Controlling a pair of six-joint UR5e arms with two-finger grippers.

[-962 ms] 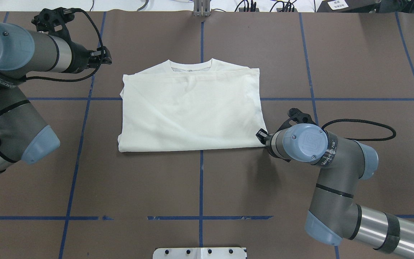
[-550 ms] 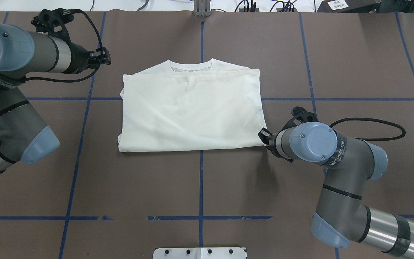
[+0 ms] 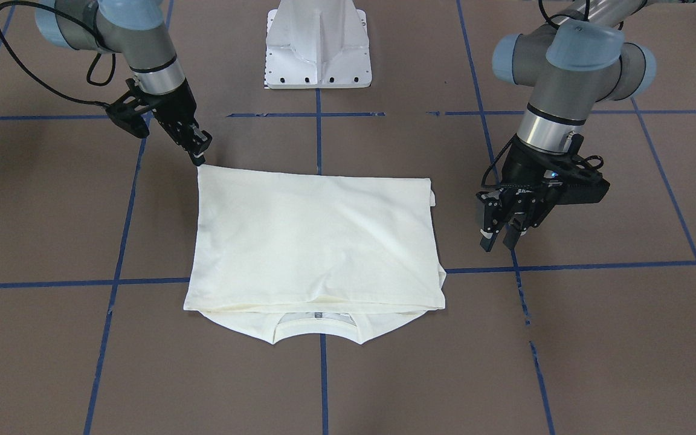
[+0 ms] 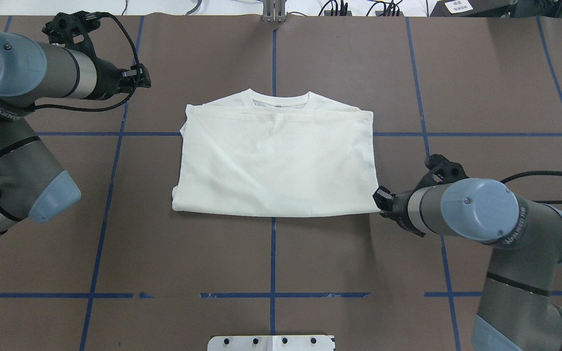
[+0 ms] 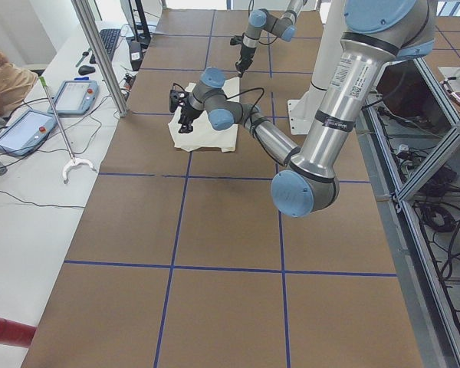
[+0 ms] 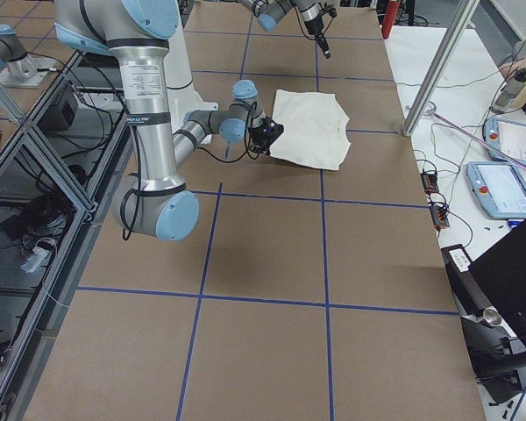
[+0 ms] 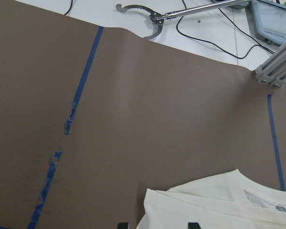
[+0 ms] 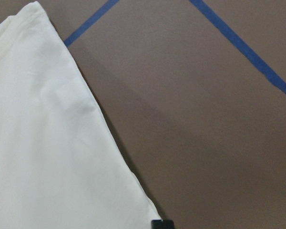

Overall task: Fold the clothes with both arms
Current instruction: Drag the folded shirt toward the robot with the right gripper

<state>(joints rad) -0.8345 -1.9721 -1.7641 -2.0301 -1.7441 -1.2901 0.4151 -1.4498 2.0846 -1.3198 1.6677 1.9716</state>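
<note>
1. Presently, the T-shirt (image 4: pixel 276 161) is seen lying folded into a rectangle, plain side up, near the middle of the table (image 4: pixel 359 263), its collar (image 4: pixel 278 100) turned away from the robot.
2. The right gripper (image 3: pixel 199 156) is held low at the shirt's near right corner. Its fingers are seen pressed together, and the corner appears to be pinched between them.
3. The left gripper (image 3: pixel 497 243) is held above the bare table, near the shirt's far left corner but apart from it. Its fingers are parted and nothing is gripped.
4. Since only one corner is held, the stacked layers could be skewed or peeled open by any pull.
5. With a shallow pinch, the cloth could be lost from the fingers, or only the top layer taken.
6. If the left corner is missed, an uneven fold would be produced.
</note>
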